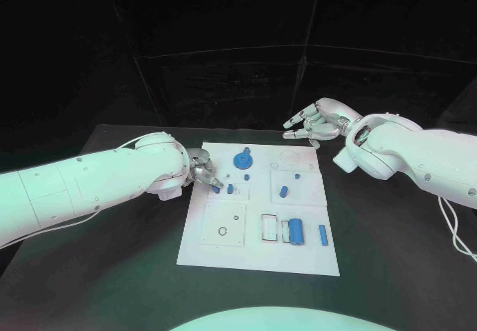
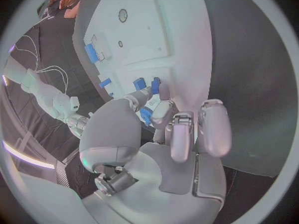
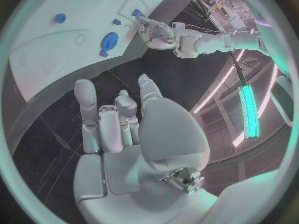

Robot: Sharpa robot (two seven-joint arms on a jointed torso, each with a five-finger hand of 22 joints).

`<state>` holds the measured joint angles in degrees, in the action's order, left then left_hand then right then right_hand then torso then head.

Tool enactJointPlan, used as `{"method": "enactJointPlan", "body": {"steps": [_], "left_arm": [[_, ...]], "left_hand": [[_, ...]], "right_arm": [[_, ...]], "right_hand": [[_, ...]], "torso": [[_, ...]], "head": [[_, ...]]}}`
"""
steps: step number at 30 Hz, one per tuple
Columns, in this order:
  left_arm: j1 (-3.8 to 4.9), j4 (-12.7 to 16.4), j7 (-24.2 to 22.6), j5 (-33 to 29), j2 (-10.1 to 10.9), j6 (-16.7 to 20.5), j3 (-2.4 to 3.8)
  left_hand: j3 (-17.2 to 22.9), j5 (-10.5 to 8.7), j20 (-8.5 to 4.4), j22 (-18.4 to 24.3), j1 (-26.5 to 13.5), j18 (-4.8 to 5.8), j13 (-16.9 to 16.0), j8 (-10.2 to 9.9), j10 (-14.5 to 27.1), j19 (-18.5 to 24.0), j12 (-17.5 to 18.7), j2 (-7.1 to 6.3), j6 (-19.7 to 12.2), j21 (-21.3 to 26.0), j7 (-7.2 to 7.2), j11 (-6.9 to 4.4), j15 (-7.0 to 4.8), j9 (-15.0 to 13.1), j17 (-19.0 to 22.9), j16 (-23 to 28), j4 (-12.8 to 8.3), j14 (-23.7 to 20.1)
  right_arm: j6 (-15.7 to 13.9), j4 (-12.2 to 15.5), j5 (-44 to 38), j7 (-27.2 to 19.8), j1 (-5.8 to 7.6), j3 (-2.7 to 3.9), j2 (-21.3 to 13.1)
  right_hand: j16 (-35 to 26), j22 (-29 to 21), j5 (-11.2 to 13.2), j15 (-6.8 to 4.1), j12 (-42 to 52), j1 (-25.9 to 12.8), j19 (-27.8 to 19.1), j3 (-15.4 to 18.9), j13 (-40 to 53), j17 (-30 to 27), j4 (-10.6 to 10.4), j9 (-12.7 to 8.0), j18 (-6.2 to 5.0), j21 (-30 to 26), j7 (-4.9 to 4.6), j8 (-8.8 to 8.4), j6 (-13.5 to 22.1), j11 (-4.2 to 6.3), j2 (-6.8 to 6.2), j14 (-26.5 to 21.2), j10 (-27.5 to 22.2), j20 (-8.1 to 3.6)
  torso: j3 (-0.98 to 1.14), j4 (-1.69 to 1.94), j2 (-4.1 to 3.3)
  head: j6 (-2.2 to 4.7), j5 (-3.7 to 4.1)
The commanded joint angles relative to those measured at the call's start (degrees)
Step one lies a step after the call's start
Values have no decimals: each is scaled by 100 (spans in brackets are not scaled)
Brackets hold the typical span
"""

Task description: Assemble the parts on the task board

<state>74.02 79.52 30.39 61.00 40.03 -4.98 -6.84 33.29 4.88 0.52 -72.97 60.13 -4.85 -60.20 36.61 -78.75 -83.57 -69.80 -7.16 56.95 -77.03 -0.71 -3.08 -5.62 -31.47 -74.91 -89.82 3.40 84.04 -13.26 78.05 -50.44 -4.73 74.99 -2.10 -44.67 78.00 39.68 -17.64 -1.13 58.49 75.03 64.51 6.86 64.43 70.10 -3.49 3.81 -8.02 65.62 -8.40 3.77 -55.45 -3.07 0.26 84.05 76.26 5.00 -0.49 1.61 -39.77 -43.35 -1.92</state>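
I am working the left hand [image 1: 202,172], which sits at the nine o'clock edge of the white rectangular task board [image 1: 224,255] on the black bench [image 1: 398,248]. Its fingertips are bunched around a small blue plastic part [image 1: 216,187] at the board's left side. From the left wrist view the fingers [image 2: 163,112] close in on that small blue piece [image 2: 146,116], so I read the hand as clamped on it, though the contact itself is partly hidden.

The right hand [image 1: 316,118] hangs beyond the board's twelve o'clock edge, off the plate, fingers curled loosely and apart, holding nothing.

Other pieces lie on the board: a round blue gear-like disc [image 1: 243,161] near twelve o'clock, a short blue peg [image 1: 283,192] close to the centre, and a blue cylinder [image 1: 295,230] with a slim blue bar [image 1: 323,235] beside it toward five o'clock.

To do this step well, I would keep the pinch firm but not crushing, hold the part square to its seat, and press straight down rather than at an angle. I cannot tell from here whether the part is already seated, so I would go slowly and watch the wrist view for tilt. The right hand should stay clear of the plate.
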Motion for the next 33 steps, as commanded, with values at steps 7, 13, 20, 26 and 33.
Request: {"method": "enactJointPlan", "body": {"steps": [7,13,20,26,33], "left_arm": [[-10,22,64,19,15,-137,-6],[-10,30,71,19,24,-116,-6],[-10,31,70,20,26,-74,-6],[-10,23,61,20,22,-28,-6],[-10,34,50,20,24,-49,-5]], "left_hand": [[-164,26,-14,-21,-218,114,-53,0,-50,-92,-41,-84,86,-38,10,-6,-40,62,-1509,-18,65,596],[-202,25,-15,-33,-255,116,-69,0,-58,-95,-49,-89,102,-46,12,-7,-41,76,-1509,-18,87,596],[-215,24,-16,-34,-260,116,-76,1,-62,-95,-53,-97,106,-46,14,-8,-41,80,-1509,-18,88,596],[-286,22,-17,-67,-301,123,-107,6,-80,-106,-69,-113,137,-70,19,-12,-43,100,-1509,-18,113,596],[-447,15,-19,-109,-332,131,-142,14,-104,-118,-84,-173,176,-99,27,-17,-46,132,-1509,-18,123,596]], "right_arm": [[-38,13,-8,-48,12,4,-2],[-39,14,-8,-47,12,4,-3],[-42,13,-8,-47,12,4,-3],[-43,14,-8,-49,12,4,-3],[-44,16,-8,-50,12,4,-5]], "right_hand": [[-27,-9,-23,-16,-23,-9,40,21,-6,-3,-22,7,-99,-35,23,33,14,7,48,206,16,1],[-27,-9,-23,-16,-23,-9,40,21,-6,-3,-22,7,-99,-35,23,33,14,7,48,206,16,1],[-27,-9,-23,-16,-23,-9,40,21,-6,-3,-22,7,-99,-35,23,33,14,7,48,206,16,1],[-27,-9,-23,-16,-23,-9,40,21,-6,-3,-22,7,-99,-35,23,33,14,7,48,206,16,1],[-27,-9,-23,-16,-23,-9,40,21,-6,-3,-22,7,-99,-35,23,33,14,7,48,206,16,1]], "torso": [[0,4,1],[0,4,0],[1,-1,0],[3,-1,2],[2,5,3]], "head": [[-2,2],[-1,5],[1,-1],[7,0],[8,4]]}}
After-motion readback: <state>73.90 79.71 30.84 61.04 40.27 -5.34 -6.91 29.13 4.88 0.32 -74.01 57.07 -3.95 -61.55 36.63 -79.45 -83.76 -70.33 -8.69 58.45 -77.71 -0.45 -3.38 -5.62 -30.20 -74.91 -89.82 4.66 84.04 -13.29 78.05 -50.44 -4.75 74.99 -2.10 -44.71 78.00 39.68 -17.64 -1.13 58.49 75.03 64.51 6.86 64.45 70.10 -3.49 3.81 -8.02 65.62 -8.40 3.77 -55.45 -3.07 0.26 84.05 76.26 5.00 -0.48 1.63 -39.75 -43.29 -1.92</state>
